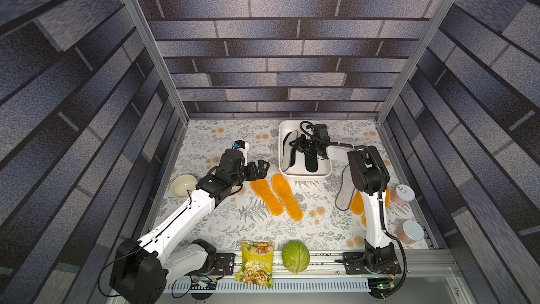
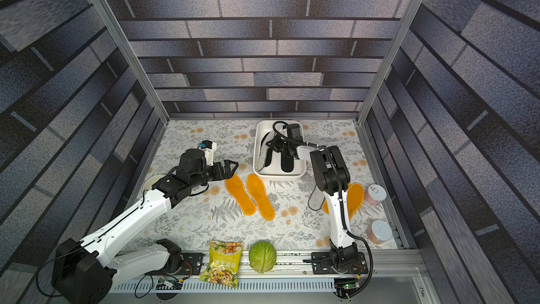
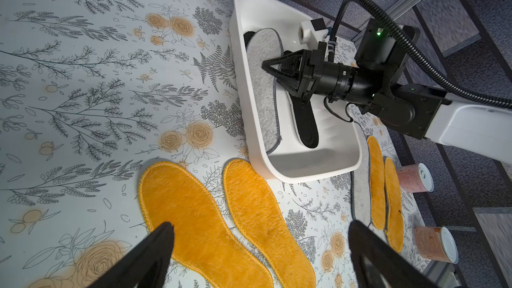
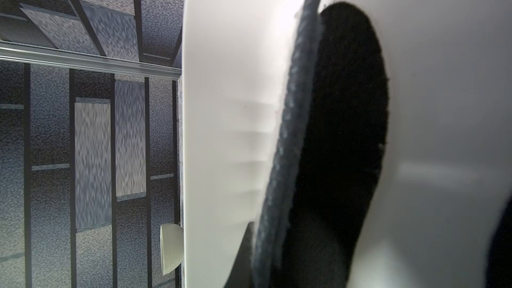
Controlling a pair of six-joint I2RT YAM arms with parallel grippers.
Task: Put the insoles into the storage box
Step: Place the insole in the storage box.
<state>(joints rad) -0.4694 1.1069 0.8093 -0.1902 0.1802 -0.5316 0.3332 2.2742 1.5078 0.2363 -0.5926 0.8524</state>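
Left gripper (image 3: 260, 225) gapes wide near probably limp orange insoles (image 3: 194, 211) (pinch an edge); right gripper (image 3: 266, 65) clamps grey insole (image 3: 263, 98).

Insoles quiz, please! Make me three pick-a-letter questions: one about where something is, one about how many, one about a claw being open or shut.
1. The black fabric insole lies: A in the white plastic storage box; B in a bowl; C on a cabbage.
2. Fuzzy orange insoles outside the box: A two; B four; C six.
3. The left claw is: A open; B shut; C gripping a can.
Answers: A, the box walls surround it; B, two side-by-side pairs show; A, its fingers stand wide apart.
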